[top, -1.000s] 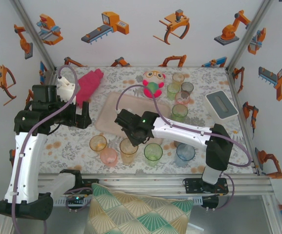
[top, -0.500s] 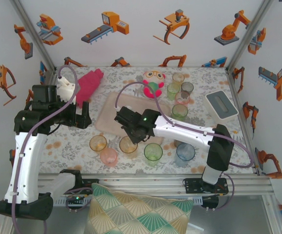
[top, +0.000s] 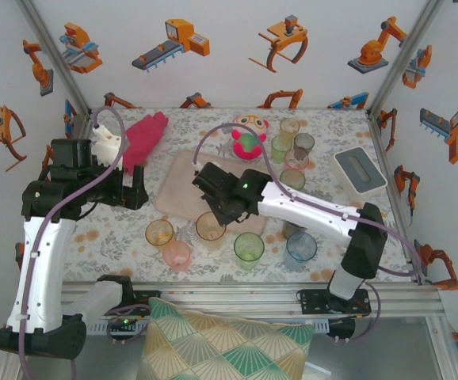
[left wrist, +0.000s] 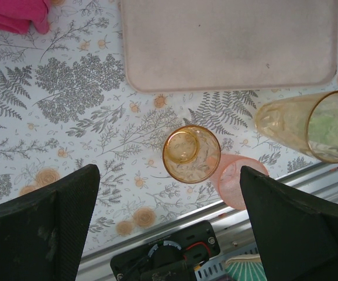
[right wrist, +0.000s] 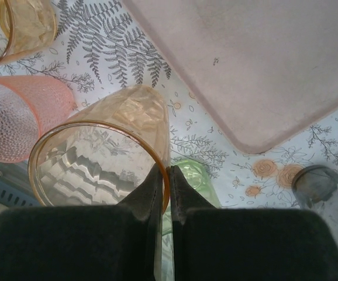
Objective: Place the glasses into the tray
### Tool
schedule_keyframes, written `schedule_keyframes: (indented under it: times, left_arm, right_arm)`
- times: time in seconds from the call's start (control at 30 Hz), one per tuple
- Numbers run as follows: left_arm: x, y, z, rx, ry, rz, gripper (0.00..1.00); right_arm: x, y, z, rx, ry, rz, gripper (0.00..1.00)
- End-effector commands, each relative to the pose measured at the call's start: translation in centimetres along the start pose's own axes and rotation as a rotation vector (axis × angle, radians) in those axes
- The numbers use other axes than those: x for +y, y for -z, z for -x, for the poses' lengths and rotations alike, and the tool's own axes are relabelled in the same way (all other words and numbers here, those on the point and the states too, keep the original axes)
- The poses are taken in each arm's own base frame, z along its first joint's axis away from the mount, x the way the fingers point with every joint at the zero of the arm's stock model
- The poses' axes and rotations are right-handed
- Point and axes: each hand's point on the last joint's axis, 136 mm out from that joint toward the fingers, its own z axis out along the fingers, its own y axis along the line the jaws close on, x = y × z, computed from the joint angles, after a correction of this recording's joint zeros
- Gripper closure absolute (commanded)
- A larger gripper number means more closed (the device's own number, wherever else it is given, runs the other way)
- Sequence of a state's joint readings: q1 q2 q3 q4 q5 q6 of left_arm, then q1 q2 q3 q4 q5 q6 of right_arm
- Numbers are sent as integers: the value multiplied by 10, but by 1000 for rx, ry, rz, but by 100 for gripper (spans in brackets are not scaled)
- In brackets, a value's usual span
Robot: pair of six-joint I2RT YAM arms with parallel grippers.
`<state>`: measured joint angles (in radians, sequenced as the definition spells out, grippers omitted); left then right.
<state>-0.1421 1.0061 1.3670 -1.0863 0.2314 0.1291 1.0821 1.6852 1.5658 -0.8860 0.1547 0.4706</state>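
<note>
My right gripper [top: 215,215] [right wrist: 169,173] is shut on the rim of an amber glass [top: 210,226] [right wrist: 102,157], one finger inside and one outside. The glass hangs tilted just off the near edge of the beige tray [top: 180,184] [right wrist: 262,64]. Around it stand an orange glass [top: 159,233] [left wrist: 191,154], a pink glass [top: 177,254] [right wrist: 14,117], a green glass [top: 249,247] [right wrist: 199,182] and a blue glass [top: 301,246]. Several more glasses [top: 292,150] cluster at the back right. My left gripper [top: 131,188] [left wrist: 169,234] hovers open left of the tray, holding nothing.
A red-green plush toy [top: 249,134] sits behind the tray and a magenta cloth [top: 144,136] lies at the back left. A grey-white box [top: 359,169] stands at the right. A grey glass [right wrist: 327,193] sits near the tray's right corner. The table's front rail [left wrist: 309,175] runs close in front of the front glasses.
The right jaws closed on the amber glass's rim and carried it up and back toward the tray's near edge, tilting it. The left arm stayed still.
</note>
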Motion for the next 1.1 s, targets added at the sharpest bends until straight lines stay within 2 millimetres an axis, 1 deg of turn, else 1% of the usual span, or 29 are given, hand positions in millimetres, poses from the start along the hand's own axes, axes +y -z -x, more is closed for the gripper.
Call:
schedule_keyframes:
  times: [0.0,0.2,0.33,0.4,0.53,0.63,0.73,0.83,0.97,1.07]
  left_arm:
    - [1,9,2,-18,-23,13,3]
    - [0,8,3,-13,-26,8,3]
    - [0,8,2,-12,-31,9,3]
    - [0,8,2,-11,-31,7,3]
    - [-1,8,1,-5,-25,3,3]
    - [-1,7,-1,-2,-24,5,3]
    - [-1,6,-3,2,-29,2,3]
    - [0,0,-4,8,-24,4,3]
    - [15,-11,-2,12,20,70,3]
    - [21,-17,5,28,33,86,3]
  right_arm:
    - [-10,33,22,-74,-57,33,93]
    - [-40,51,43,-129,-128,22,93]
    - [-60,56,57,-151,-163,24,94]
    - [-70,58,64,-161,-164,14,93]
    - [-98,55,80,-163,-202,-20,94]
    - [-114,55,95,-185,-218,-25,94]
    - [-126,54,110,-197,-220,-29,94]
    - [-130,45,125,-200,-201,-20,94]
    - [-127,21,149,-199,-175,-5,95]
    - [-124,1,166,-203,-165,8,96]
